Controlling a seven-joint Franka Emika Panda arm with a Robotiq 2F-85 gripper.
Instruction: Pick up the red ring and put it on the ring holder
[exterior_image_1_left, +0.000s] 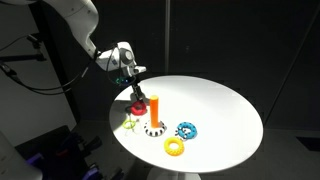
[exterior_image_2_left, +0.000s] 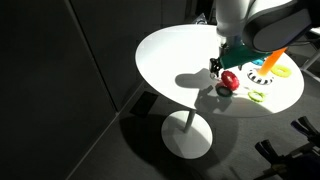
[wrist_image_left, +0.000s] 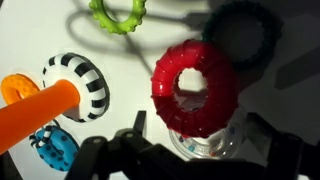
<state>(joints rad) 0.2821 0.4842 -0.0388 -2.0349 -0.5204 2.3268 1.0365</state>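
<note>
Your gripper (wrist_image_left: 205, 150) is hanging just over the small solid red plastic ring (wrist_image_left: 195, 87), which is lying on the round white table (exterior_image_1_left: 215, 105). Whether the jaws are clenched or released, I cannot tell. The upright orange peg on its striped base (wrist_image_left: 55, 100) is standing beside the jaws.

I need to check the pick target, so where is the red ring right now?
In an exterior view the red ring lies on the white table, under the gripper and beside the ring holder.

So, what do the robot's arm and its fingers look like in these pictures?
The arm has smooth, rounded white shells, seen in both exterior views, with a white and dark grey wrist block. A dark cable runs beside it in an exterior view. The gripper is black, and its fingers look dark and angular in the wrist view. No markings are readable.
</note>
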